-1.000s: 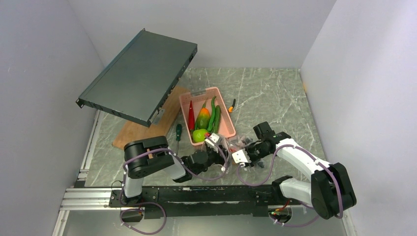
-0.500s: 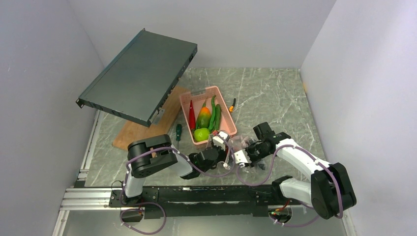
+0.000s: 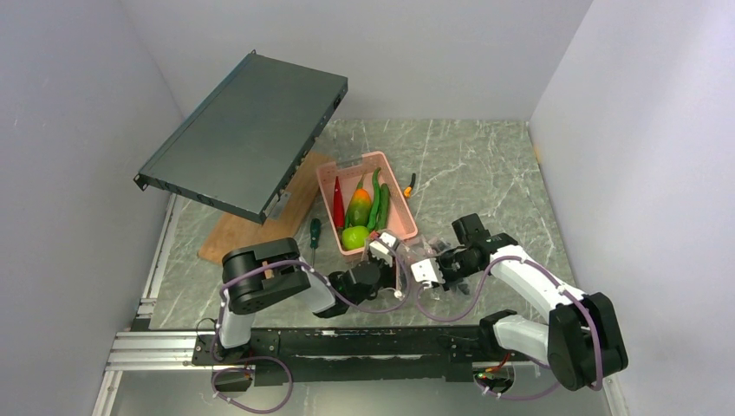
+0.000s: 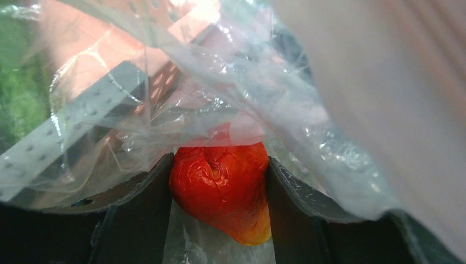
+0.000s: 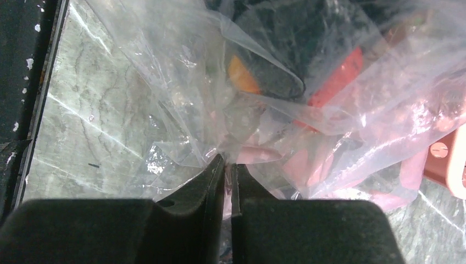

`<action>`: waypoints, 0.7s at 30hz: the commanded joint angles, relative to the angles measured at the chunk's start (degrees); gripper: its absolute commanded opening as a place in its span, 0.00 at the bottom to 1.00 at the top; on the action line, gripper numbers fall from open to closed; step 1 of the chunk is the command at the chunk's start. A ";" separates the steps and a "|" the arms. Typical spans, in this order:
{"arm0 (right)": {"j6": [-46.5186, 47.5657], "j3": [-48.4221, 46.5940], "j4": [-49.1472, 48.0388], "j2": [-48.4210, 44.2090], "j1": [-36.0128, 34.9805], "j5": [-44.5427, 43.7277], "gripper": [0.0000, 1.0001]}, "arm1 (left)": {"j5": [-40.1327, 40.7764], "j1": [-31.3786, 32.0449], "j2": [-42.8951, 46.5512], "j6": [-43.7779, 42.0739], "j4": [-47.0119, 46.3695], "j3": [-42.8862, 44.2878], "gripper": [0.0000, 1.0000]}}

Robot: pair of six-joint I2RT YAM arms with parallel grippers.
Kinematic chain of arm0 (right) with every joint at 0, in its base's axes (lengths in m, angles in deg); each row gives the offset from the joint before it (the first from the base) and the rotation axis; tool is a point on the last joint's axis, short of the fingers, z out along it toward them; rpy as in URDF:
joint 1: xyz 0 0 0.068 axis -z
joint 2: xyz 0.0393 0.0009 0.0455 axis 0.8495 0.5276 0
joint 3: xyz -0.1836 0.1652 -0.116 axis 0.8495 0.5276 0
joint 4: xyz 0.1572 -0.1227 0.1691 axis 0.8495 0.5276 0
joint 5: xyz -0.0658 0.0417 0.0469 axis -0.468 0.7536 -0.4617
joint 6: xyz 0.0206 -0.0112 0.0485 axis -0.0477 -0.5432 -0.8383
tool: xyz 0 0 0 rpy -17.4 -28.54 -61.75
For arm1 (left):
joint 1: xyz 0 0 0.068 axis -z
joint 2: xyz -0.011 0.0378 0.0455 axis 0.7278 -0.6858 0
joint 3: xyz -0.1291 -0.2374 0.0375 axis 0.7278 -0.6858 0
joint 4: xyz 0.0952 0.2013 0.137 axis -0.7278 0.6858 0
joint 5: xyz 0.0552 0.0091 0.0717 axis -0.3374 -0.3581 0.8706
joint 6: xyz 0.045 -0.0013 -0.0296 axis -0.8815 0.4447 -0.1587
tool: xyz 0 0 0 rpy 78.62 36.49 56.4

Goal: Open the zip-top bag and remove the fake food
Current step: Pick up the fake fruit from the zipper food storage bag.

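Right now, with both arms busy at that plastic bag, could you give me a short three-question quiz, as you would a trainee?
1. True or false: the right gripper is pinching the clear film of the zip-top bag.
2. What sits between the fingers of the left gripper? A: a red-orange fake food piece. B: a metal spoon. C: a blue cup.
3. Fill in: the lime-green apple lies in the pink ____.

Key:
1. True.
2. A.
3. basket.
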State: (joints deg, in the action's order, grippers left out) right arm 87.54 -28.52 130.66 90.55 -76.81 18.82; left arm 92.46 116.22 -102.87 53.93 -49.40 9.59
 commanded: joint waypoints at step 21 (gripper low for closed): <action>-0.11 -1.39 0.33 -0.16 1.38 -0.05 0.08 | -5.16 0.09 17.51 5.12 -10.93 -15.76 0.00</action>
State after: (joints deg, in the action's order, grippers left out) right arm 86.66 -28.52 130.66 90.86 -76.00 18.23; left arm 89.01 116.22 -87.99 56.26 -55.03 -4.64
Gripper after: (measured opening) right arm 0.082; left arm 0.600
